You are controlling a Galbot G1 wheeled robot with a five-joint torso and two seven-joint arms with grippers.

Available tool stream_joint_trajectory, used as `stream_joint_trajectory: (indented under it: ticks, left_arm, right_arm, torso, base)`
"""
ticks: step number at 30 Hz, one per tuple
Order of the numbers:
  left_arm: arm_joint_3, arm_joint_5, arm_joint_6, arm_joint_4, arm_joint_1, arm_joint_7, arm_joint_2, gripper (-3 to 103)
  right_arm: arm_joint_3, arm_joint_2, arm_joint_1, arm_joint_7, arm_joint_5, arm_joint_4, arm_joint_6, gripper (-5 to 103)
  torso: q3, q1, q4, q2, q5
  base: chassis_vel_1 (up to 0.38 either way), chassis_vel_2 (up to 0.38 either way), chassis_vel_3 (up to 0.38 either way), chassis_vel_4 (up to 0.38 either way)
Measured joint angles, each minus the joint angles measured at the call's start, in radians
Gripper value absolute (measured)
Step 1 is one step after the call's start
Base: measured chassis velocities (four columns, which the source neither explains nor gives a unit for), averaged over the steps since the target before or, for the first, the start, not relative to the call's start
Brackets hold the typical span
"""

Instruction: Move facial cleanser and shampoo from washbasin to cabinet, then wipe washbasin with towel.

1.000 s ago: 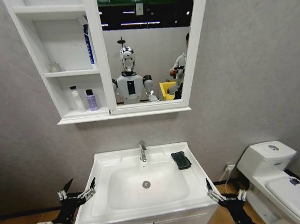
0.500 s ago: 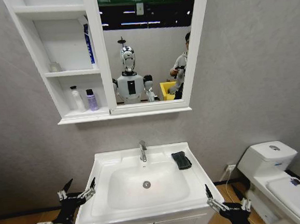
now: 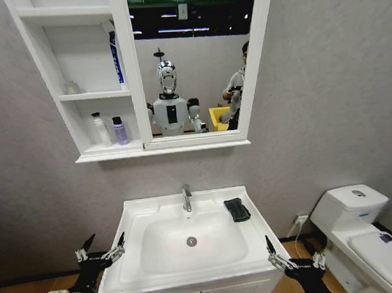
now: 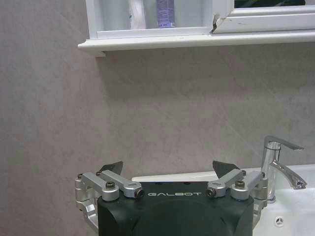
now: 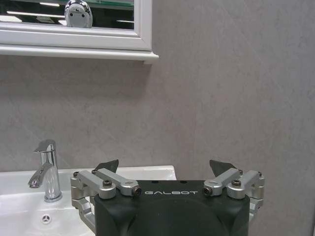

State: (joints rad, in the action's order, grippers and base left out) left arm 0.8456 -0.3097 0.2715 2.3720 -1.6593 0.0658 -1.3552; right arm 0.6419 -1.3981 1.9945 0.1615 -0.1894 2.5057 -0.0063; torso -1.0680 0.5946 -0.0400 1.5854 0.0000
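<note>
Two bottles already stand on the cabinet's lower shelf at upper left, so wiping looks next. The towel lies on the washbasin rim, right of center. Left gripper and right gripper wait low, fingers apart, empty. One must reach the towel.

Towel on washbasin rim, right of faucet; two bottles, apparently, on cabinet shelf.
</note>
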Motion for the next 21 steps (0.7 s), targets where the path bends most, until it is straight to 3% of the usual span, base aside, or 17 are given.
stream_joint_trajectory:
  ticks: [12,21]
  left_arm:
    - [0.000,0.000,0.000,0.000,0.000,0.000,0.000,100]
    - [0.000,0.000,0.000,0.000,0.000,0.000,0.000,100]
  right_arm:
    - [0.000,0.000,-0.001,-0.001,-0.001,-0.003,0.000,100]
    - [0.000,0.000,-0.002,-0.001,-0.001,-0.004,0.000,100]
  torso:
    - [0.000,0.000,0.0000,0.000,0.0000]
    - [0.000,0.000,-0.0001,0.000,0.0000]
  base:
    - [0.007,-0.004,-0.006,0.005]
    - [0.156,-0.160,-0.152,0.155]
